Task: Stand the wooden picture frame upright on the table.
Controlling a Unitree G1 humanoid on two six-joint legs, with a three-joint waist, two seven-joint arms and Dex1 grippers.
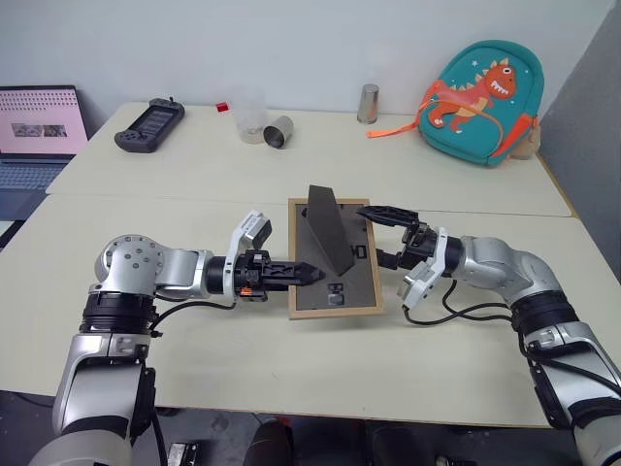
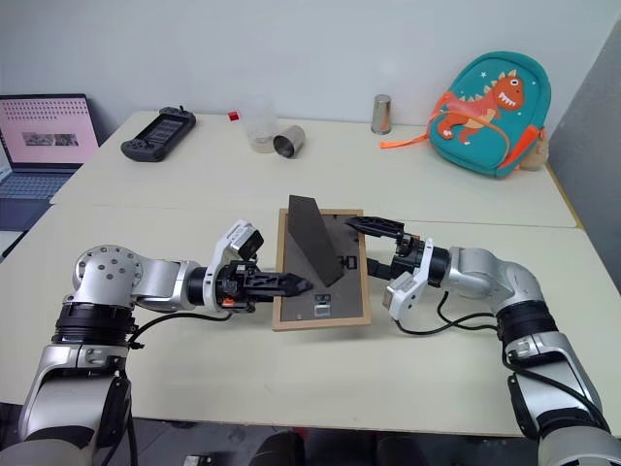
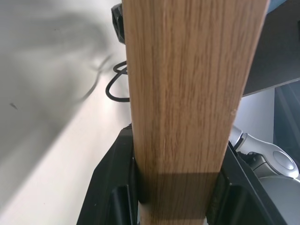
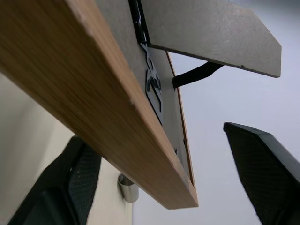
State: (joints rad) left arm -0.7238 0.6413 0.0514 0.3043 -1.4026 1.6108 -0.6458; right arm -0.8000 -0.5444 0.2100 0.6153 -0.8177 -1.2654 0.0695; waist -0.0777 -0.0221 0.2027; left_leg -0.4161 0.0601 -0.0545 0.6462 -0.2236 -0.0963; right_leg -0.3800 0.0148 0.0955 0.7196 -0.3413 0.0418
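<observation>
Both arms meet at the wooden picture frame [image 1: 333, 260], which sits back-side up over the middle of the worktop [image 1: 291, 359] with its fold-out stand [image 1: 328, 229] raised. Left gripper [image 1: 309, 275] has its fingers clamped on the frame's left wooden edge. Right gripper [image 1: 391, 234] has its fingers apart, straddling the right edge without gripping it.

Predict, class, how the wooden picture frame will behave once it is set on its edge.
The wooden picture frame looks rigid, so it should not flex in the left hand. Its fold-out stand is open, so it will probably prop. The thin edge alone would likely tip.
</observation>
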